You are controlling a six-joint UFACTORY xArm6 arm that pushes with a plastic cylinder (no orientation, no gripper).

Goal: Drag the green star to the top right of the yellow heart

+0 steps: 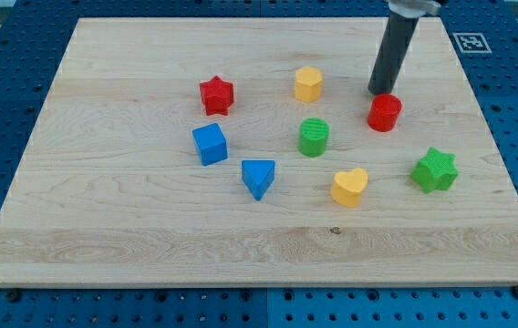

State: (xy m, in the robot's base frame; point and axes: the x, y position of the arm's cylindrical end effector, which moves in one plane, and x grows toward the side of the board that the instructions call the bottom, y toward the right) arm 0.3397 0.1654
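Claw is a word with nothing to answer to on this arm, so there is no released or clenched state to report and nothing is grasped; the arm ends in a dark rod, and my tip (378, 92) rests on the counter (131, 228) just above the red cylinder (385, 112), touching it or very nearly so; I cannot tell which.

Well apart from my tip, toward the view's right and lower down, the green star (435, 169) lies flat near the counter's right edge; the yellow heart (349, 187) sits to its left and slightly lower, with bare wood between them.

By my judgement the approach is the step in hand, since the star is not yet contacted; it already lies right of the heart and a little above, so only a short push up the view seems left. The next move calls for swinging my tip round the red cylinder to the star's lower side, then pushing toward the view's top.

Being a star, it has no real long axis; its exact pointing is hard to read at this size.
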